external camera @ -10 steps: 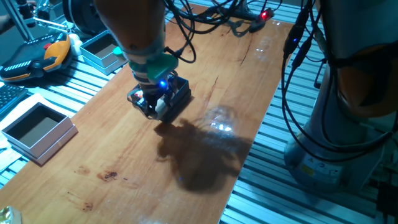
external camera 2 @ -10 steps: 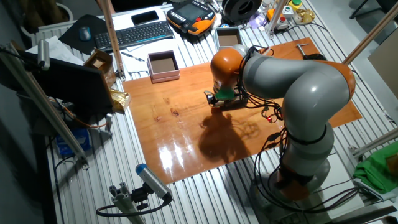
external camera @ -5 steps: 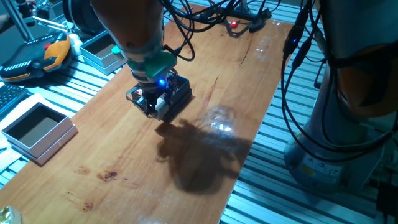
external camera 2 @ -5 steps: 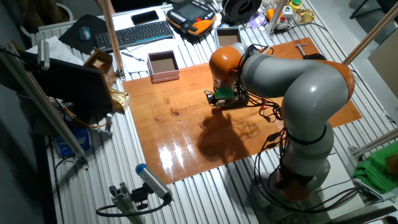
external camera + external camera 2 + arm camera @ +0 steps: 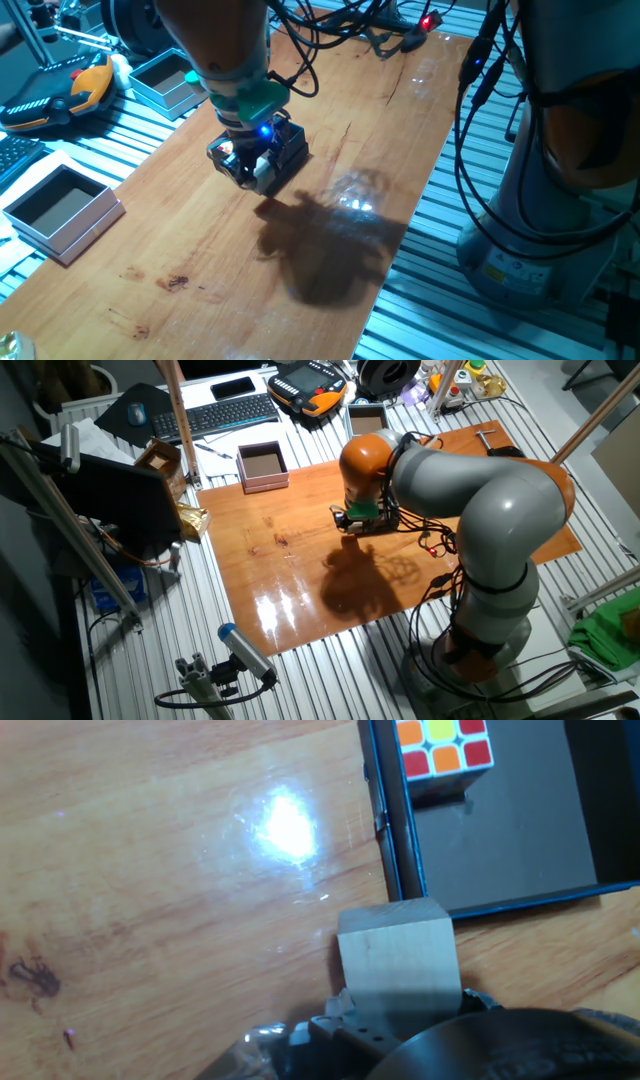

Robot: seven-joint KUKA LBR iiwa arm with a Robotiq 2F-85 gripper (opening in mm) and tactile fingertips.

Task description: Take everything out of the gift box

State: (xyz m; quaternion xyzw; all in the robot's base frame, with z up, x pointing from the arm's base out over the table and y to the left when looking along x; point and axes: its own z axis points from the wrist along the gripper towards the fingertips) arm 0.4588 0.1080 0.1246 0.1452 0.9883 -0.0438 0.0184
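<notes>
My gripper (image 5: pixel 250 168) stands over the left side of the gift box (image 5: pixel 288 150), a small black box on the wooden table; it also shows in the other fixed view (image 5: pixel 360 520). In the hand view the gripper (image 5: pixel 398 1010) is shut on the grey-beige block (image 5: pixel 395 955), which hangs over the bare wood just outside the box's left rim (image 5: pixel 392 840). The puzzle cube (image 5: pixel 443 745), with orange, yellow and red squares, lies inside the box at its far corner. The fingers are mostly hidden behind the block.
Two pale blue-grey open boxes stand at the table's left, one near (image 5: pixel 62 208) and one far (image 5: pixel 165 80). An orange teach pendant (image 5: pixel 60 92) lies beyond the edge. Cables (image 5: pixel 380 30) lie at the far end. A dark stain (image 5: pixel 30 975) marks the wood.
The hand has shifted only slightly beside the box. The grey-beige block stays in the gripper.
</notes>
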